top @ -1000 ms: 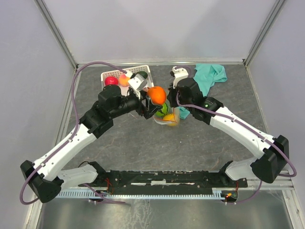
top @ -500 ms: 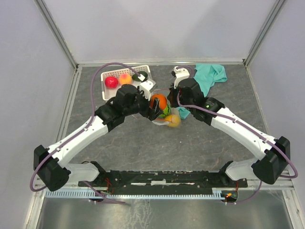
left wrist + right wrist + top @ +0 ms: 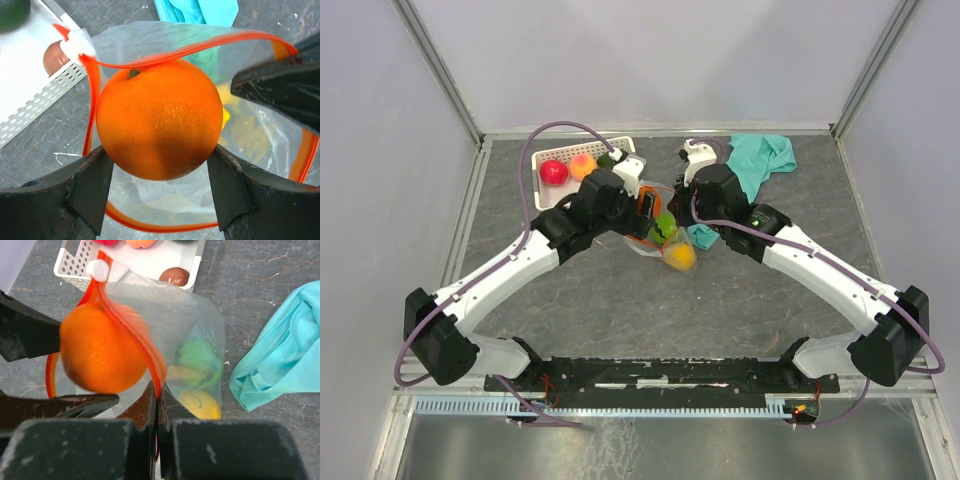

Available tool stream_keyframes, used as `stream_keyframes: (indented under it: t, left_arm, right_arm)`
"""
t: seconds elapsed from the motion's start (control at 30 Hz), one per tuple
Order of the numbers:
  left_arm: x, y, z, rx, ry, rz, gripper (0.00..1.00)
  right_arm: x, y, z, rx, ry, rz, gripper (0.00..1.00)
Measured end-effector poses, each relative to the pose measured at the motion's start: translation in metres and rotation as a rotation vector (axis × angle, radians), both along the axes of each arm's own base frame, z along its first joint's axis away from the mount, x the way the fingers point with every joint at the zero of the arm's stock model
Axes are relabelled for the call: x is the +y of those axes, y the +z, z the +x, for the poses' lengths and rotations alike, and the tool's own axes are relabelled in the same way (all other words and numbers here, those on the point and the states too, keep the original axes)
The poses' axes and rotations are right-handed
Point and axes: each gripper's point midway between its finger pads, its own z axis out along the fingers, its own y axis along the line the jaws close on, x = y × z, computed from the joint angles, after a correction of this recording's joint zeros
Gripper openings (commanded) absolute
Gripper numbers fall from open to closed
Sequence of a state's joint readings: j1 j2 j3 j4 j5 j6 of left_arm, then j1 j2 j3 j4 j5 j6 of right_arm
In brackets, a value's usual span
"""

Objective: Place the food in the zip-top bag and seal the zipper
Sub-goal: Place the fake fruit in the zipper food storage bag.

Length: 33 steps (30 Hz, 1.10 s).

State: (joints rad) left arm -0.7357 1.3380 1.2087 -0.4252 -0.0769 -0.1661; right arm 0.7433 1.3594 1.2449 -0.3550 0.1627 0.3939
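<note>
My left gripper (image 3: 159, 150) (image 3: 647, 208) is shut on an orange toy fruit (image 3: 160, 120) (image 3: 102, 350), held at the open mouth of the clear zip-top bag (image 3: 250, 135) (image 3: 190, 320) (image 3: 665, 245). The red-orange zipper (image 3: 200, 47) (image 3: 145, 352) loops around the orange. The right gripper (image 3: 156, 390) (image 3: 688, 228) is shut on the zipper edge and holds the mouth up. A green food piece (image 3: 200, 357) and a yellow one (image 3: 200, 402) lie inside the bag.
The white basket (image 3: 540, 185) (image 3: 70, 262) at back left holds a red fruit (image 3: 553, 172), a peach one (image 3: 582, 165), a dark green one (image 3: 607, 158) and a brownish one (image 3: 175, 276). A teal cloth (image 3: 760, 160) (image 3: 280, 355) lies at back right.
My left arm has reached forward and lowered the orange from above the bag down to its mouth. The right gripper has stayed put on the zipper edge.
</note>
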Motion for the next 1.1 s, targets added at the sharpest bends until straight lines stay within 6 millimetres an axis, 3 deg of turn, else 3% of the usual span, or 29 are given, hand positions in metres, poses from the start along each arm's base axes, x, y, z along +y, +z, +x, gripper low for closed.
stream_keyframes:
  t: [0.33, 0.67, 1.1]
  left_arm:
    - [-0.004, -0.011, 0.012, 0.073, 0.177, -0.069, 0.78]
    - [-0.008, -0.010, 0.010, 0.108, 0.225, -0.117, 0.81]
    - [0.040, 0.023, -0.015, 0.067, 0.308, -0.081, 0.78]
  right_arm:
    - [0.009, 0.000, -0.005, 0.037, 0.023, 0.055, 0.02]
    - [0.016, -0.004, -0.005, 0.059, 0.023, 0.085, 0.02]
    - [0.010, -0.006, -0.001, 0.046, -0.007, 0.063, 0.02]
